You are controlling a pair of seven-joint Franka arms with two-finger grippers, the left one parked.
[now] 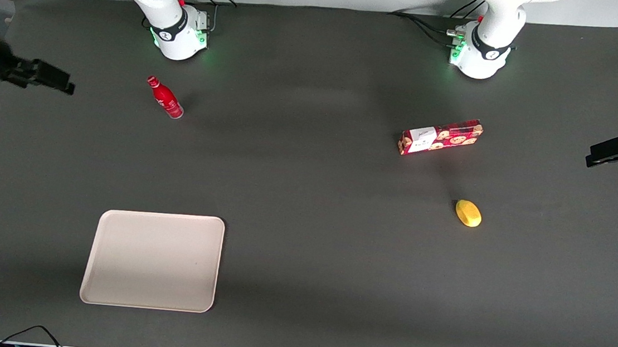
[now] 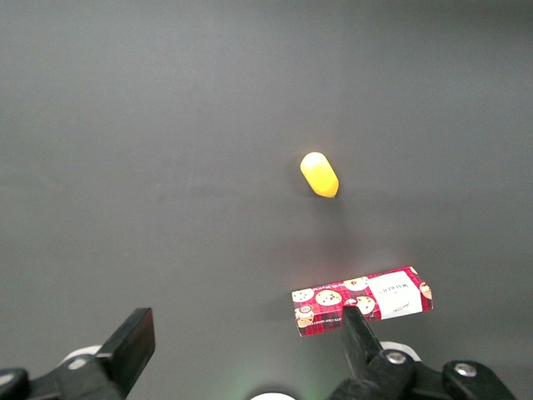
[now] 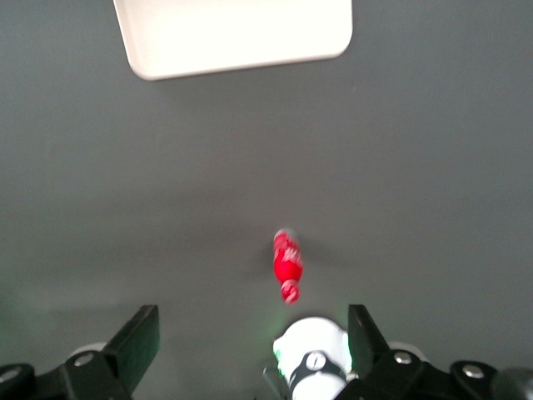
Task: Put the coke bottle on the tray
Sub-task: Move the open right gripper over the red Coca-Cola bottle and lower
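coke bottle (image 1: 164, 97): stands upright on the table just in front of the working arm's base, untouched; also seen from above in the wrist view (image 3: 287, 267).
tray (image 1: 153, 259): flat on the table, nearer the front camera than the bottle and well apart from it; nothing on it, so any spot is free for the drop.
gripper (image 3: 250, 346): raised high at the working arm's end of the table, off to the side of the bottle, fingers spread wide, holding nothing. Looks like the start of an approach.
step: judging by the layout, reach begun, grasp not yet.
cookie box (image 1: 440, 137), yellow object (image 1: 468, 213): toward the parked arm's end, clear of the path.
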